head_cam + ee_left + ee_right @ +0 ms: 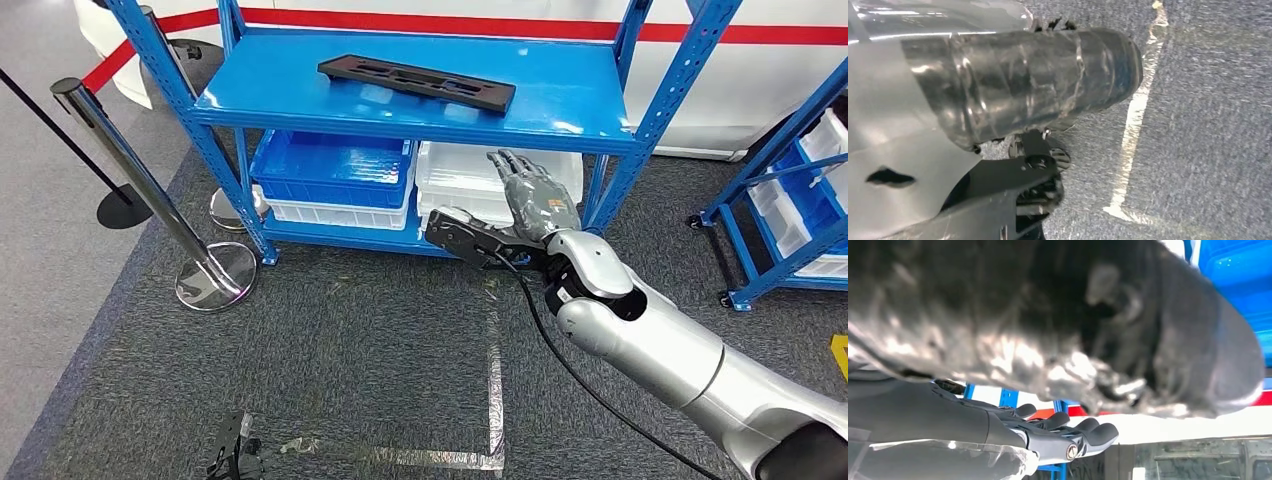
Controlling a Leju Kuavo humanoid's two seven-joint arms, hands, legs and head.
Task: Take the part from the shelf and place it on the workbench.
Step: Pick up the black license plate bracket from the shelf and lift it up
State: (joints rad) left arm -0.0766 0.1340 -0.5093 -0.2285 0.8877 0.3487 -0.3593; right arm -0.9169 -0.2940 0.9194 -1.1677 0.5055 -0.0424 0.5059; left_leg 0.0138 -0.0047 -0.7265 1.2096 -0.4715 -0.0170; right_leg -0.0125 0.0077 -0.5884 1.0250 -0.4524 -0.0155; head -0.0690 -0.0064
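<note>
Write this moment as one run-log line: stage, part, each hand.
stage: reaching | black part: on blue shelf top, untouched | right hand: raised before shelf, holds nothing | left hand: low above floor, grasp unclear

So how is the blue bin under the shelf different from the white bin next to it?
The blue plastic bin is blue with a ribbed wall, while the white plastic bin is plain white. The blue bin sits stacked on another white tray; what lies under the white bin is hard to tell. The robot's right hand partly hides the white bin, but nothing covers the blue bin. Both sit on the lower level of the blue metal shelf.
</note>
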